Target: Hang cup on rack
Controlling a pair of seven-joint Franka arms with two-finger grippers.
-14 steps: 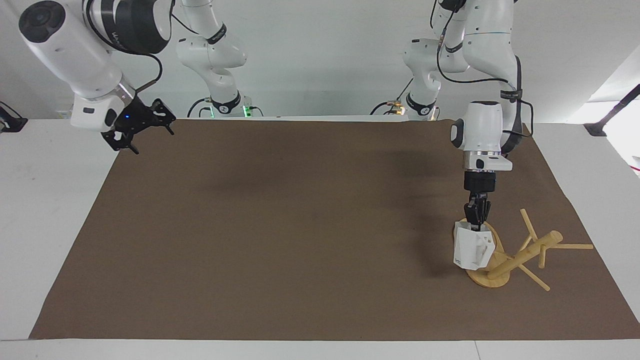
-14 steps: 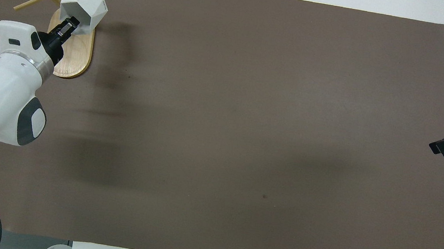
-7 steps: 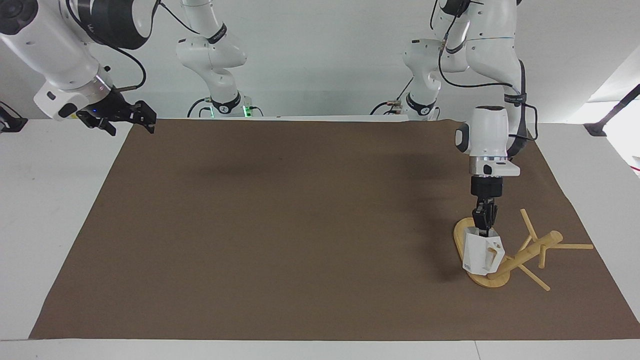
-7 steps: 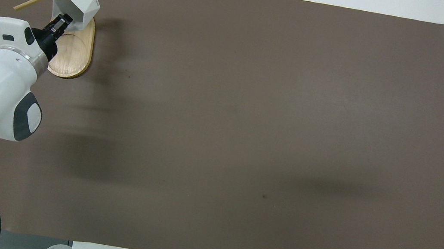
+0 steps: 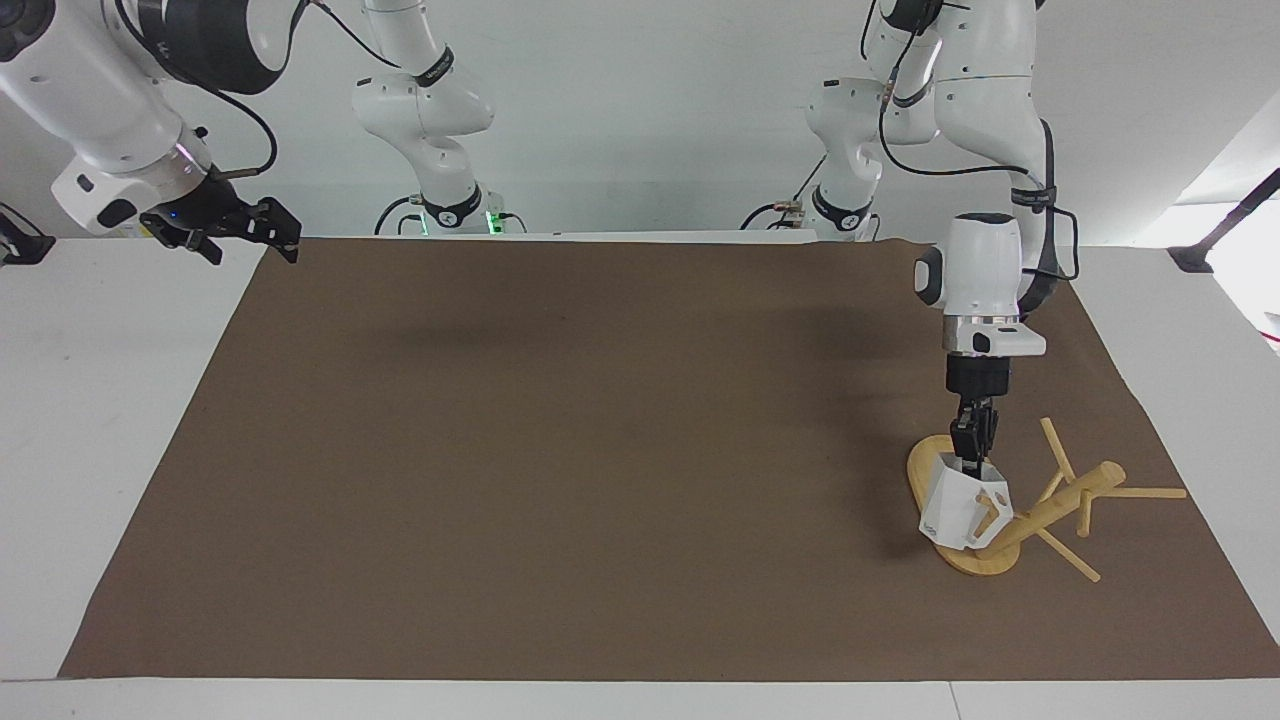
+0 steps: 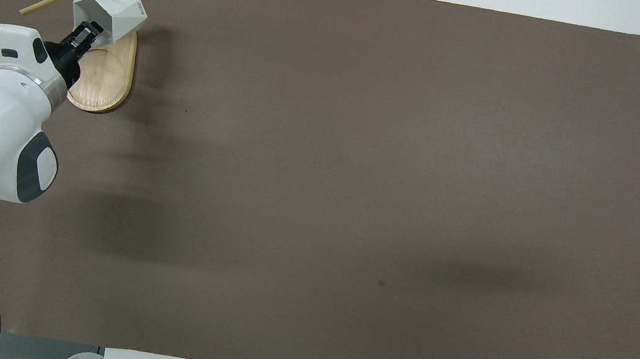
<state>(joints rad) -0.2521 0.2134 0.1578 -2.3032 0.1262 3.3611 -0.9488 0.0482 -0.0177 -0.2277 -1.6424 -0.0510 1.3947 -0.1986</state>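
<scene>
Cup [image 5: 962, 508] shifted onto rack [image 5: 1040, 512] peg; left end effector [image 5: 973, 455] grip on rim uncertain. Release gently. Right end effector [image 5: 262, 222] open, waiting.

White table [image 5: 120, 420] under a brown mat [image 5: 600, 450], bamboo rack [image 5: 975, 560] at the left arm's end

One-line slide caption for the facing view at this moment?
Left end effector at the rim of the white faceted cup, its handle at a peg of the bamboo mug tree; right end effector waits.
</scene>
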